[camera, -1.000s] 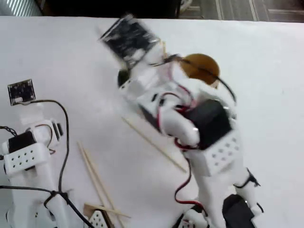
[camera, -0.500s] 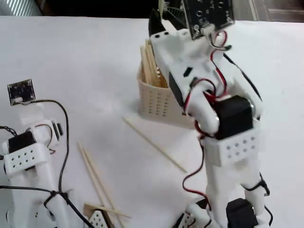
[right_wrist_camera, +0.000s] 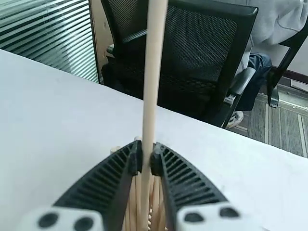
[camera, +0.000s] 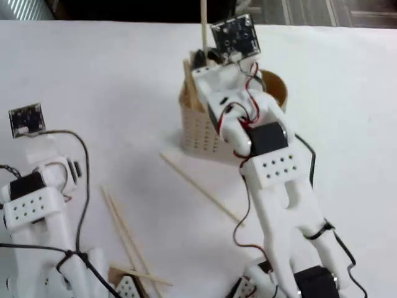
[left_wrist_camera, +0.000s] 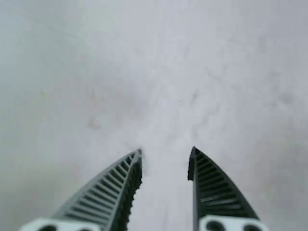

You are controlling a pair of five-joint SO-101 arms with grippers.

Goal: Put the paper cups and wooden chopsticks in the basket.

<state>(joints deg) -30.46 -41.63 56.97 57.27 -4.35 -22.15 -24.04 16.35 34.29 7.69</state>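
- Clamping an upright chopstick (right_wrist_camera: 153, 72) tight in the right gripper (right_wrist_camera: 146, 156), directly above the basket (camera: 200, 135) of chopsticks.
- Holding the left gripper (left_wrist_camera: 165, 155) parted, gripping nothing, over bare table (left_wrist_camera: 192, 72).
- Leaving one loose chopstick (camera: 200, 186) flat near the basket, a pair (camera: 121, 226) nearer the left arm.
- Showing a paper cup (camera: 277, 88) in the basket.

In the high view the right arm (camera: 267, 161) covers the 3 o'clock side of the cream perforated plastic basket (camera: 198, 133) and most of the brown paper cup (camera: 278, 90) in it. The upright pale wooden chopstick (camera: 203, 28) runs off the 12 o'clock edge, and its lower end is hidden inside the right pincer (right_wrist_camera: 147, 155). The loose wooden chopsticks (camera: 123, 230) vanish among arm parts at 6 o'clock.
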